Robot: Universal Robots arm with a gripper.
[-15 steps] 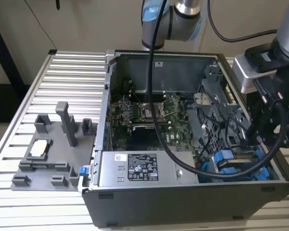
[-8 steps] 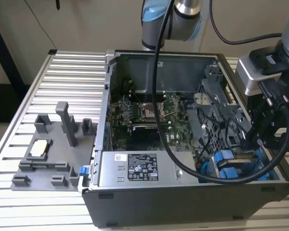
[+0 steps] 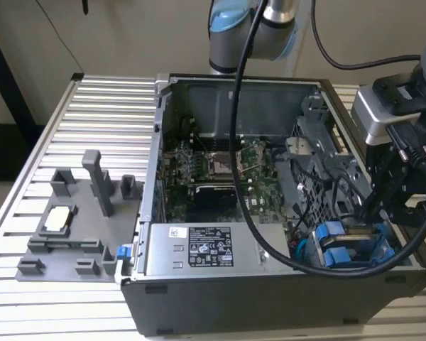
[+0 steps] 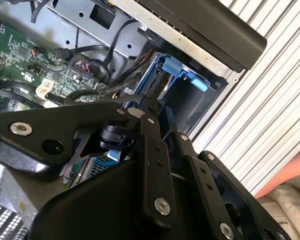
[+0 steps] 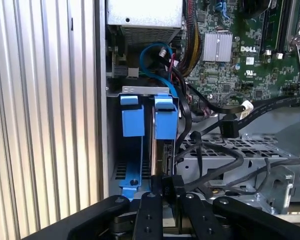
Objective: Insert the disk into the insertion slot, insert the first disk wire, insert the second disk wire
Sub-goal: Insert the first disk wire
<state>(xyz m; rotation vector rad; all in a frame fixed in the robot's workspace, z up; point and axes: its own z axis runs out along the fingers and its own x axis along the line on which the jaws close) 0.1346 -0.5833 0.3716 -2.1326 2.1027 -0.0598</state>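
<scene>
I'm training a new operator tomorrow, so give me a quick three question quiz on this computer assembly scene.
1. True or false: the gripper is at the insertion slot, inside the computer case.
2. The slot's rails are: A red, B blue, C yellow?
3. Fill in: the grey fixture stands on the slatted table at the exterior view's ____ of the case.
Key: 1 true; 2 B; 3 left.

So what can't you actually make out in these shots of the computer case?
First wrist view: the black gripper hides the near end of the silver-grey hard drive in its blue carrier, so its wire sockets can't be checked.
Exterior view: the thick black cable crosses the dark-grey drive bay with blue rails; seating depth unclear.
</scene>
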